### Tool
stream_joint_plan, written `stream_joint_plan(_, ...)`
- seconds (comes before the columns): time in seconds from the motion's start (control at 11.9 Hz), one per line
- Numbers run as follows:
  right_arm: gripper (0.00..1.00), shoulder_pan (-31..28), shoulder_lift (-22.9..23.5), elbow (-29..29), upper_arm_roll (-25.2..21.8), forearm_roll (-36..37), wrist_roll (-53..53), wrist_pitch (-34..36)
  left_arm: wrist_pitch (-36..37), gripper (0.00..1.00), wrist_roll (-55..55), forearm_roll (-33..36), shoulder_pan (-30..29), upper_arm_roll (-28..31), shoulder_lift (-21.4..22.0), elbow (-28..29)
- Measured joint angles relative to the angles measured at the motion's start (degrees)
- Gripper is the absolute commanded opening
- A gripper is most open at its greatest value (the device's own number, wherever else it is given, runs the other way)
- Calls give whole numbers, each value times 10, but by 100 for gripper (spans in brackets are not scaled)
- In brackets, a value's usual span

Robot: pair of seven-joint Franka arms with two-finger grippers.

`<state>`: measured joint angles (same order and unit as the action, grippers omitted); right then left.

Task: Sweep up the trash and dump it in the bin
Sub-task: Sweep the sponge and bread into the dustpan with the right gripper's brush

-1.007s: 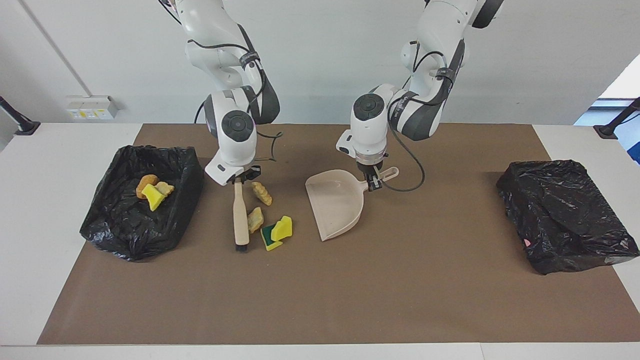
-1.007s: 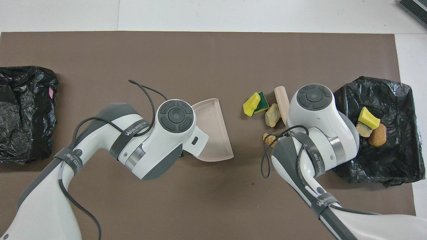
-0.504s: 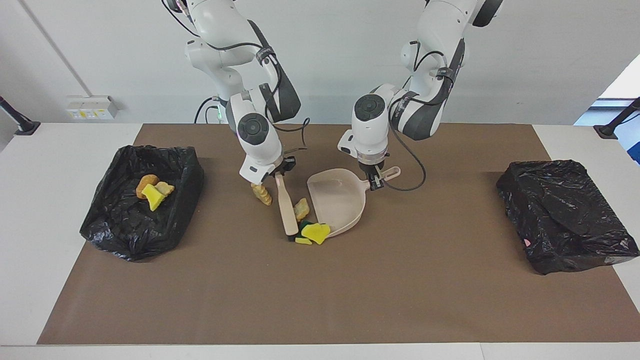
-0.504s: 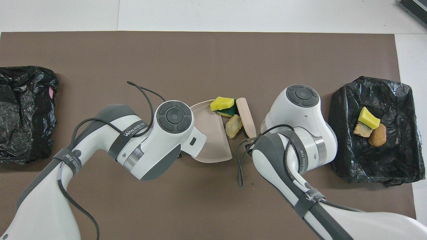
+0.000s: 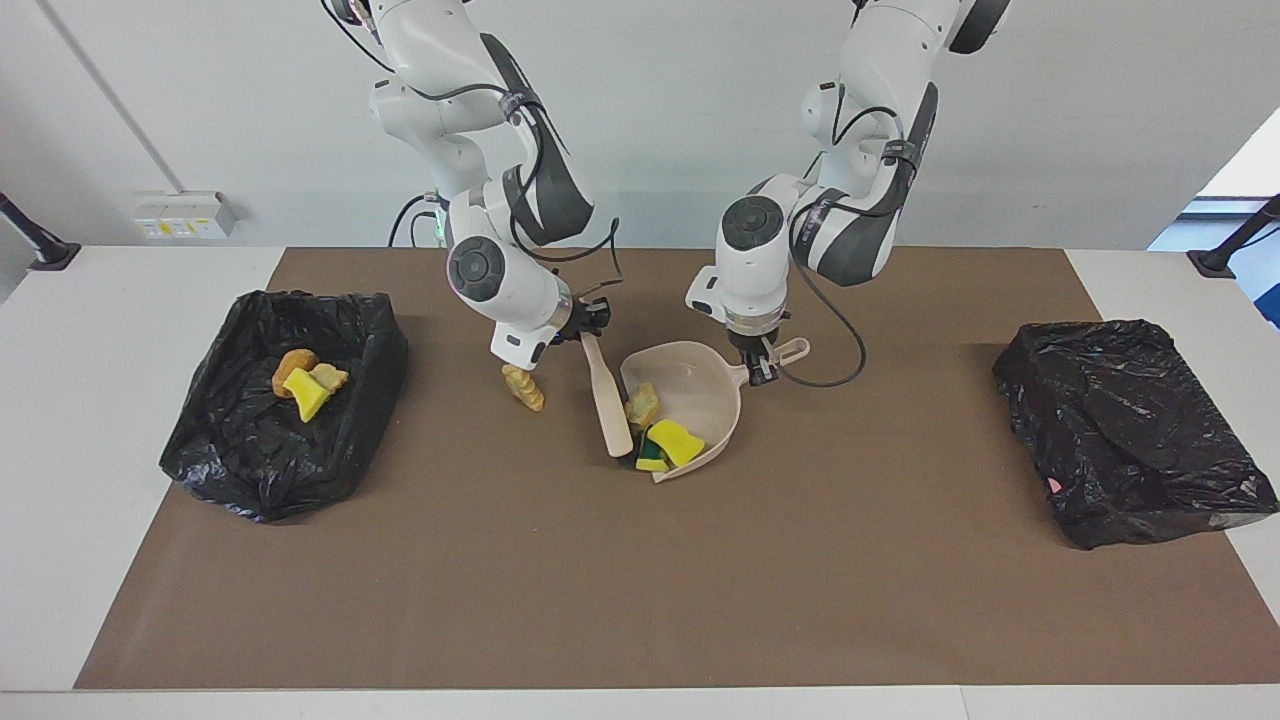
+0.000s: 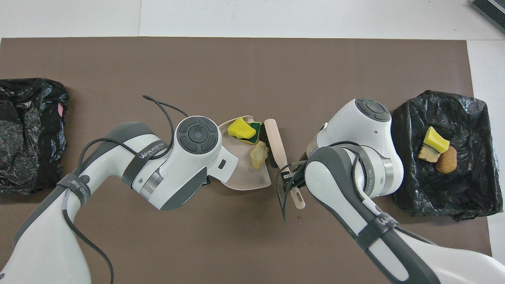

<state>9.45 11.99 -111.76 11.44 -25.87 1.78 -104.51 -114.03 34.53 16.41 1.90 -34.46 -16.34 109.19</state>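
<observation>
My right gripper point(image 5: 588, 328) is shut on the handle of a beige brush point(image 5: 610, 400), whose head rests at the mouth of the beige dustpan point(image 5: 700, 385). The left gripper point(image 5: 760, 368) is shut on the dustpan's handle. Three pieces of trash lie in the pan: a yellow piece, a yellow-green sponge point(image 5: 675, 440) and a tan chunk point(image 5: 641, 405). Another tan chunk point(image 5: 524, 387) lies on the mat beside the brush, toward the right arm's end. The black-lined bin point(image 5: 250, 450) at that end holds three pieces point(image 5: 305, 380). From overhead, the yellow piece, the sponge point(image 6: 241, 129), the chunk point(image 6: 258, 154) and the brush point(image 6: 276, 144) show at the pan point(image 6: 240, 179).
A second black-bagged bin point(image 5: 1130, 430) sits at the left arm's end of the table. A brown mat point(image 5: 640, 600) covers the table. The left arm's black cable point(image 5: 830, 370) hangs beside the dustpan handle.
The right gripper swept the brush toward the left arm's end, pushing the yellow piece, the sponge and one tan chunk into the dustpan. One tan chunk stayed where it was. The dustpan shifted slightly.
</observation>
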Motion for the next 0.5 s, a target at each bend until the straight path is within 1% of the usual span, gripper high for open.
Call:
stream_joint_plan(0.17, 0, -22, -27, 13, -2, -17, -4, 48, -2, 0, 0, 0, -2, 0, 0, 1)
stream_joint_plan(0.25, 0, -35, -50, 17, -8, -8, -17, 73, -2, 0, 1, 0, -2, 1, 0, 2)
stream_joint_plan(0.34, 0, -43, -73, 19, -14, 22, -36, 93, -4, 0, 1, 0, -4, 1, 0, 4)
stream_joint_plan(0.5, 0, -49, -114, 15, -16, 143, -106, 125, -9, 0, 6, 0, -9, 1, 0, 6)
